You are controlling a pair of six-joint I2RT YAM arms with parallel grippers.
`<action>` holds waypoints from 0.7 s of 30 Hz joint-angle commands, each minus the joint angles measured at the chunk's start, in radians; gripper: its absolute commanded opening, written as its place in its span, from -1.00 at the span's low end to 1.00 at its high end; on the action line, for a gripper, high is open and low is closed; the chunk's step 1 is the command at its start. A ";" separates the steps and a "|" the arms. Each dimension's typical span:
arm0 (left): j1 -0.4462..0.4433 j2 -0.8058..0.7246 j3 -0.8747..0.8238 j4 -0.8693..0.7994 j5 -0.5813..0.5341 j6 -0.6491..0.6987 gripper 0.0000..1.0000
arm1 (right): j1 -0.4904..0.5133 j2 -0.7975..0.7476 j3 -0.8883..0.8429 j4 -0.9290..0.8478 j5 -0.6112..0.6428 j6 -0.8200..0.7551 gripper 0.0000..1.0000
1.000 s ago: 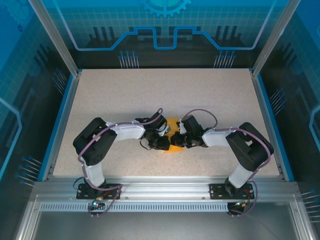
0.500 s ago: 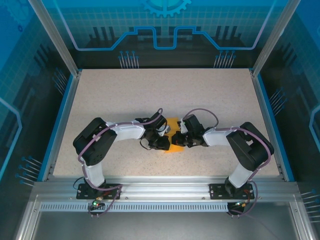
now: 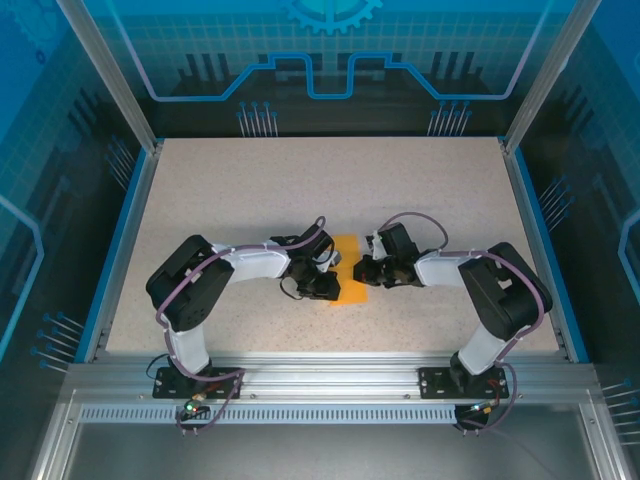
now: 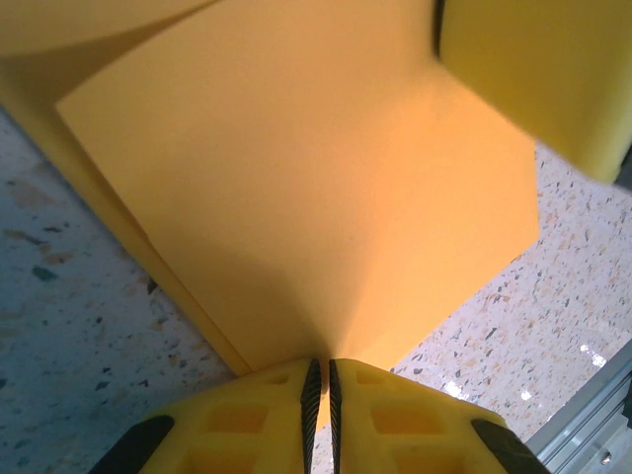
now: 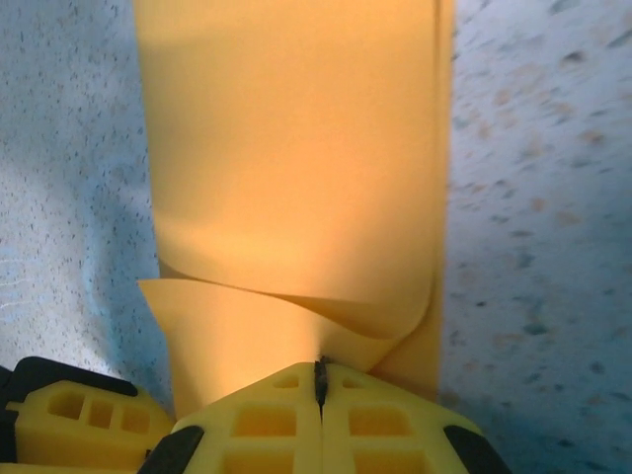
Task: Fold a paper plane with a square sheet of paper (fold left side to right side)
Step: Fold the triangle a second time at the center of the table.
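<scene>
The square sheet of paper is bright orange and lies partly folded on the table between the two arms. My left gripper holds its near left edge; in the left wrist view the left gripper is shut on the sheet of paper, with a folded layer angled above it. My right gripper sits at the right edge; in the right wrist view the right gripper is shut on a raised, curling flap of the paper. No finished paper plane is in view.
The speckled beige tabletop spreads out behind the grippers. A blue rim and glass walls enclose it. The metal rail with both arm bases runs along the near edge. The left gripper's finger shows beside the right jaws.
My right gripper has shifted to the right, and more of the orange paper shows between the grippers. The left arm has not moved.
</scene>
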 commanded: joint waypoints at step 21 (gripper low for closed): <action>0.002 -0.007 -0.042 -0.045 -0.040 -0.005 -0.66 | -0.028 -0.088 0.001 -0.004 -0.018 -0.009 -1.00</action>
